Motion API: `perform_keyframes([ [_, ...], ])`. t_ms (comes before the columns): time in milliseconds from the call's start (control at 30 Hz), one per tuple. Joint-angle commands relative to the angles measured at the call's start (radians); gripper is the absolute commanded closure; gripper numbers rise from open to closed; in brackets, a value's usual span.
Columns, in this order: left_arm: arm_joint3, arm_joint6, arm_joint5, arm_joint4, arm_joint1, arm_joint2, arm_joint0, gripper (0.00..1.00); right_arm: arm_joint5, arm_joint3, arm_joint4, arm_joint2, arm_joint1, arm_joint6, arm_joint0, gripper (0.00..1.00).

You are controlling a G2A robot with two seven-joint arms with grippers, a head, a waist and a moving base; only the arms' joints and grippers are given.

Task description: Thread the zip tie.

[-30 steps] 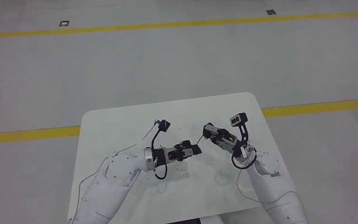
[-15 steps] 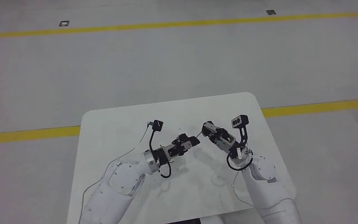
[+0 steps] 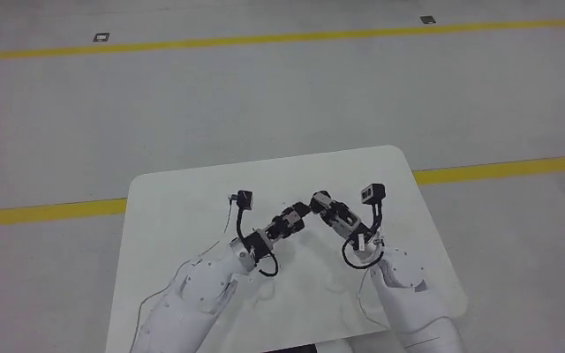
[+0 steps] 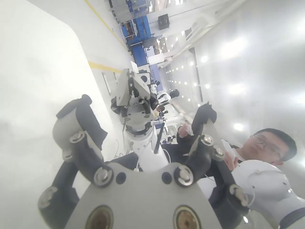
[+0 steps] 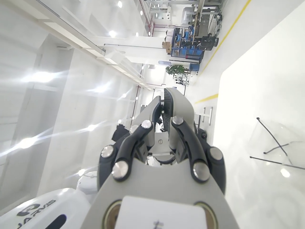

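In the top view I have both arms meeting over the middle of the white rounded table (image 3: 177,212). The left gripper (image 3: 300,212) sits at 8 o'clock of the right gripper (image 3: 317,198), just beside it. The left jaws are spread wide and hold nothing. The right jaws are pressed together; I cannot tell whether anything is pinched between them. Thin black plastic zip ties (image 5: 278,147) lie crossed on the table, on a clear plastic sheet (image 5: 269,129), well apart from both grippers.
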Motion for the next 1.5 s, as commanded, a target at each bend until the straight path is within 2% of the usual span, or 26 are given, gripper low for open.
perform_keyframes([
  [0, 0.008, -0.008, -0.003, -0.008, 0.000, 0.002, -0.005, 0.00, 0.000, 0.015, 0.001, -0.001, -0.008, -0.011, 0.000, 1.00],
  [233, 0.008, -0.008, -0.003, -0.008, 0.000, 0.002, -0.005, 0.00, 0.000, 0.015, 0.001, -0.001, -0.008, -0.011, 0.000, 1.00],
  [367, 0.005, 0.044, -0.004, -0.056, -0.004, 0.009, -0.001, 0.00, 0.000, 0.036, -0.043, -0.018, -0.009, -0.055, 0.005, 1.00],
  [467, 0.015, 0.058, -0.008, -0.088, -0.006, 0.012, -0.003, 0.00, 0.000, 0.053, -0.035, -0.032, -0.012, -0.073, 0.006, 1.00],
  [767, 0.020, 0.045, -0.013, -0.107, -0.007, 0.019, -0.007, 0.00, 0.000, 0.052, -0.022, -0.037, -0.017, -0.097, 0.005, 1.00],
  [933, 0.018, 0.061, -0.007, -0.125, -0.008, 0.027, -0.004, 0.00, 0.000, 0.048, 0.006, -0.044, -0.018, -0.123, 0.002, 1.00],
  [1067, 0.024, 0.078, 0.011, -0.111, -0.006, 0.027, -0.005, 0.00, 0.000, 0.026, 0.057, -0.033, -0.017, -0.097, -0.007, 1.00],
  [1200, 0.025, 0.082, 0.028, -0.109, -0.005, 0.030, -0.005, 0.00, 0.000, 0.011, 0.060, -0.027, -0.016, -0.071, -0.014, 1.00],
  [1467, 0.029, 0.082, 0.033, -0.122, -0.005, 0.042, -0.011, 0.00, 0.000, 0.014, -0.025, -0.039, -0.018, -0.095, -0.013, 1.00],
])
